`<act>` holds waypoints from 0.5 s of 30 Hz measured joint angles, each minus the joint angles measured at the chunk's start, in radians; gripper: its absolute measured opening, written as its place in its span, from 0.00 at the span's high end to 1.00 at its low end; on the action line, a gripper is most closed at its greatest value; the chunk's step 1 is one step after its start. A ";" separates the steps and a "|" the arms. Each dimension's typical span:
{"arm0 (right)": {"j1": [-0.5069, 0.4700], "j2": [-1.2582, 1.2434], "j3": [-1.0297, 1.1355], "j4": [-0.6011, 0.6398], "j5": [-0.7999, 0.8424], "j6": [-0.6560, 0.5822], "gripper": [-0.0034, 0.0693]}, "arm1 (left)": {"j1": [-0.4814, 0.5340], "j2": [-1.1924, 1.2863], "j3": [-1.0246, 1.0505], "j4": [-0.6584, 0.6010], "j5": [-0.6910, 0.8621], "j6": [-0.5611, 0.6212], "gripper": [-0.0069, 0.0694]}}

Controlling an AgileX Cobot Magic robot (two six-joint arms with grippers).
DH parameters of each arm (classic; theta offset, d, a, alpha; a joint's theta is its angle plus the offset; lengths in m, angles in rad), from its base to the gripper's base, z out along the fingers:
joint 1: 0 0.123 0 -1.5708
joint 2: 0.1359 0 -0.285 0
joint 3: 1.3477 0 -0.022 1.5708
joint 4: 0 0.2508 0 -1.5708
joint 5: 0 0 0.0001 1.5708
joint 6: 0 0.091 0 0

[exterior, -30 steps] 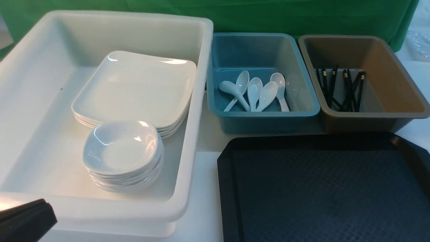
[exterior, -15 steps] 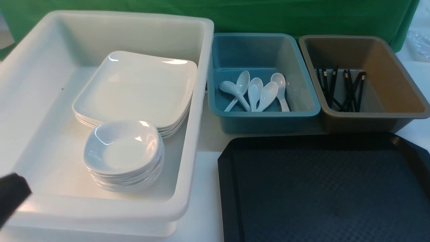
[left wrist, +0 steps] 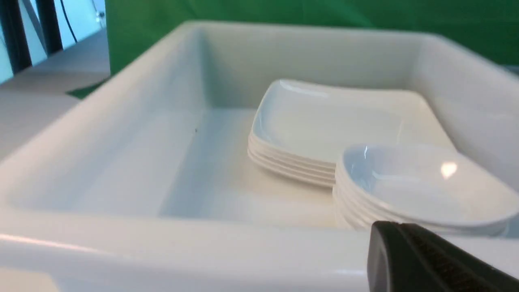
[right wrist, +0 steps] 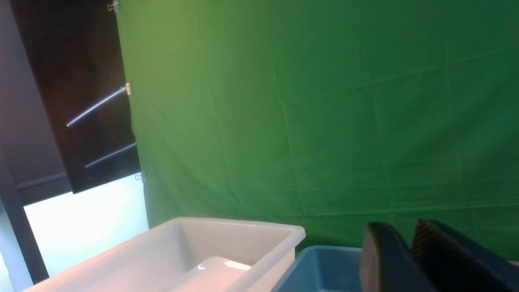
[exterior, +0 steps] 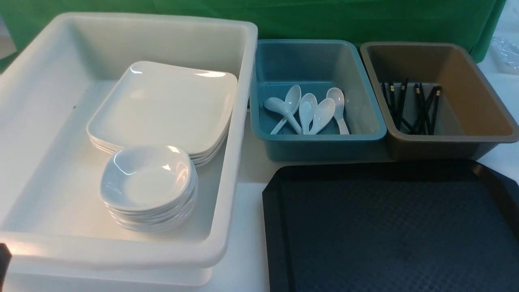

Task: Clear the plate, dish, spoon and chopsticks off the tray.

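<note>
Looking forward, the front view shows the black crosshatch-textured tray (exterior: 389,227) lying bare. The glossy plate (exterior: 162,107) tops a stack inside the white bin (exterior: 227,162), a stack of small dishes (exterior: 148,186) just in front of it. White soup spoons (exterior: 308,109) lie in the teal bin (exterior: 316,140); black chopsticks (exterior: 409,107) lie in the brown bin (exterior: 446,140). A second ago the left gripper (exterior: 3,259) reached further into view; now only a dark sliver shows.

The left wrist view alone shows that gripper (left wrist: 425,263) near the bin's rim, jaws pressed together, empty.

The right wrist view alone shows the right gripper (right wrist: 409,259) against the green backdrop (right wrist: 324,121), a narrow gap between its fingers (right wrist: 381,259), holding nothing.
</note>
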 joint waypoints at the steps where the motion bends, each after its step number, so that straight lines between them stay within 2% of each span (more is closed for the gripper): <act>1: 0.000 0.000 0.000 0.000 0.000 0.000 0.75 | -0.007 0.000 0.002 0.009 0.007 0.000 0.91; 15: 0.000 0.000 0.000 0.000 0.000 0.000 0.70 | -0.023 -0.001 0.003 0.050 0.018 0.000 0.90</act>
